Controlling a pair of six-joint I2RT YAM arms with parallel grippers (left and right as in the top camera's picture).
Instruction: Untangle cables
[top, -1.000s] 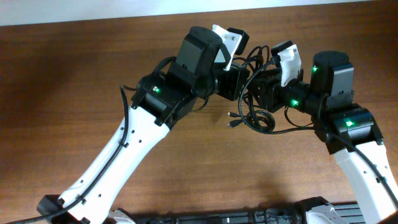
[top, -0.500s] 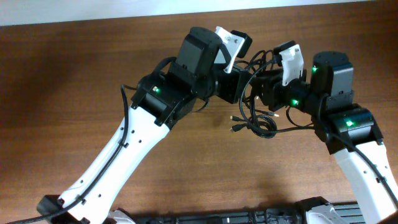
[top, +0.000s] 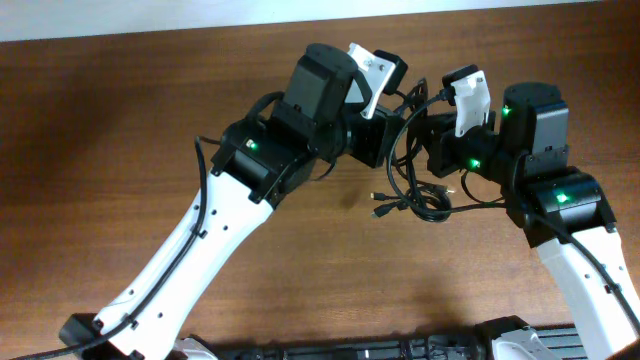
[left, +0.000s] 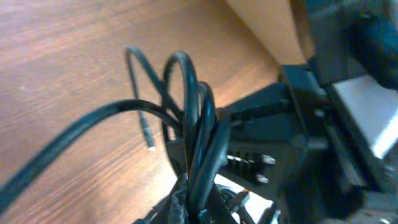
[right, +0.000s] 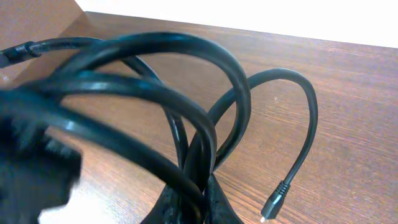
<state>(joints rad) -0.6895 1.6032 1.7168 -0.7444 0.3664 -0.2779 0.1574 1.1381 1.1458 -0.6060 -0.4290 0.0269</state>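
From above I saw both arms meet near the far side of the table (top: 100, 150). The cables (top: 412, 190) hung between them as a small bunch of black loops. Two cord ends (top: 378, 211) stuck out to the left, low over the wood. I could not tell if the loops touched it. That view hid the tips of both grippers.

The left wrist camera showed me more. The left gripper (left: 186, 202) was pinching several cords together at the bottom of the picture. They rose in tight loops in front of the black body of the right arm (left: 280, 137).

The right wrist camera showed the right gripper (right: 194, 208) squeezed tight on cords too. Big loops spread up from it, and one plug (right: 275, 202) hung over the wood.
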